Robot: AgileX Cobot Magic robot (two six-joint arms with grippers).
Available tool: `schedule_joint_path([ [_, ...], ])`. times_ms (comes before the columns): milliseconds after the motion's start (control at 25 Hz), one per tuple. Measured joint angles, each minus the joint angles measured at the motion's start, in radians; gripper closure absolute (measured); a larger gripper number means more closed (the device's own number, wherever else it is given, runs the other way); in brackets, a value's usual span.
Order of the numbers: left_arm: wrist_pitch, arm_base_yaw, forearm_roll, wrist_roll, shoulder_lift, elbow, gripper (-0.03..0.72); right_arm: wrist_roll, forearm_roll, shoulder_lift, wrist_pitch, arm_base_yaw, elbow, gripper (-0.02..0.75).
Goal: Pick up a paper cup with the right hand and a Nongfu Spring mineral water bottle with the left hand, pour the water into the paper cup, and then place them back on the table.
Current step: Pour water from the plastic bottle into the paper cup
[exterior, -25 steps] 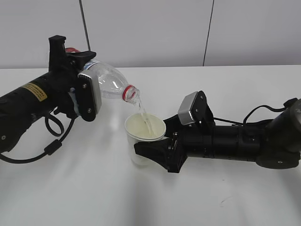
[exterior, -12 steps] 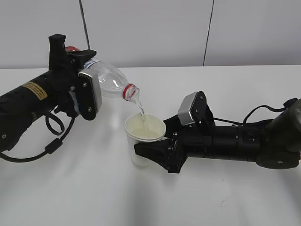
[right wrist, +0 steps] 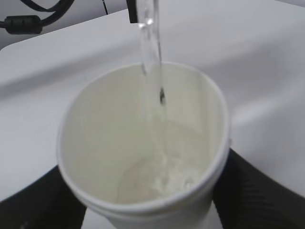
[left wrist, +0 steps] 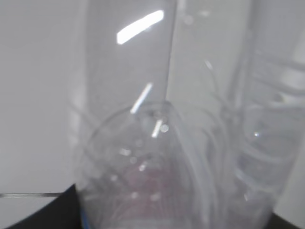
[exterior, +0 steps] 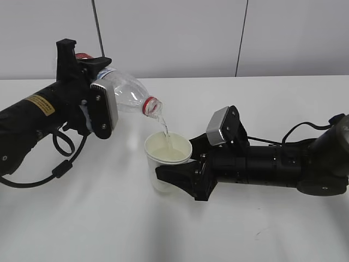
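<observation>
Bright, even light; soft shadows on the table (exterior: 98, 218) (left wrist view blurred).

Nongfu Spring mineral water bottle (exterior: 126, 94): clear, glossy plastic, ribbed, with bright highlights; red plastic neck ring. Paper cup (exterior: 167, 158): matt off-white paper, smooth inside, rolled rim. Bench (exterior: 109, 224): smooth white surface with a soft sheen, faintly reflecting the arms. Left hand (exterior: 96, 103) and right hand (exterior: 180, 177): matt black plastic fingers, each carrying a smooth grey-silver block; the left arm bears a glossy yellow sticker (exterior: 40, 104)
</observation>
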Motion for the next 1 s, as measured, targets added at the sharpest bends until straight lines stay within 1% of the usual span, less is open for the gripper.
schedule_joint_path([
  [440,-0.002,0.000,-0.010,-0.006,0.000,0.000,0.347,0.000,0.000,0.000,0.000,0.000,0.000,0.199],
  [720,-0.002,0.000,-0.014,-0.049,0.000,0.000,0.347,-0.004,0.011,0.000,0.000,0.000,0.000,0.199],
  [1000,-0.002,0.000,-0.014,-0.115,0.000,0.000,0.347,-0.011,0.039,0.000,0.000,0.000,0.000,0.199],
])
